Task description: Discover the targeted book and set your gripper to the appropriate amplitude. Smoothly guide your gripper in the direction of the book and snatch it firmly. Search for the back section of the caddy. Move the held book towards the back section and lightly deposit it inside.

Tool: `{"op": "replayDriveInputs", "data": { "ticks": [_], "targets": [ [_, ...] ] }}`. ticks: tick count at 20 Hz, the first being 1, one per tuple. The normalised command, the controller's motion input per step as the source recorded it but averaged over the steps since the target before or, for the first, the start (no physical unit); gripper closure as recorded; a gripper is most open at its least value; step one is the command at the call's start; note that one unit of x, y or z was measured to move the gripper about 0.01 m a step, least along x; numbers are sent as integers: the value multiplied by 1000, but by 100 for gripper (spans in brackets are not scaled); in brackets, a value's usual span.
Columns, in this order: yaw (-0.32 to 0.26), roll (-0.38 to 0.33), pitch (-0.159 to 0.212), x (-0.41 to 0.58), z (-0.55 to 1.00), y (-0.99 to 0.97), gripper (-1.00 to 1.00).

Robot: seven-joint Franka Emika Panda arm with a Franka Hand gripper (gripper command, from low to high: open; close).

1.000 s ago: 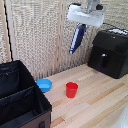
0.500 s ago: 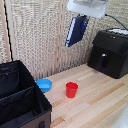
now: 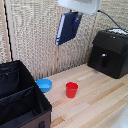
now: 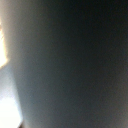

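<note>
The dark navy book (image 3: 67,28) hangs tilted high above the table, near the top of the exterior view. My gripper (image 3: 75,15), under the white wrist plate, is shut on the book's upper end, and its fingers are mostly hidden by the cover. A blurred dark surface, the book (image 4: 75,65), fills the wrist view. The black fabric caddy (image 3: 30,111) stands at the exterior view's lower left. Its back section (image 3: 14,79) lies beyond the divider, well below the book and to its left in the exterior view.
A red cup (image 3: 71,90) and a blue bowl (image 3: 44,84) stand on the wooden table (image 3: 100,105) just right of the caddy. A black hard-shelled appliance (image 3: 110,52) sits at the exterior view's right, against the woven wall.
The gripper has carried the book higher and toward the exterior view's left, away from the black appliance. Cup, bowl and caddy have not moved.
</note>
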Motion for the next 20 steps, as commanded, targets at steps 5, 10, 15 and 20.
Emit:
{"op": "replayDriveInputs", "data": {
  "ticks": [5, 10, 15, 20],
  "targets": [
    [-36, 13, 43, 499, 490, 827, 100],
    [-124, 15, 6, 276, 494, 642, 100],
    [-186, 44, 0, 28, 423, 488, 100],
    [-174, 50, 0, 0, 353, 506, 100]
  ]
}}
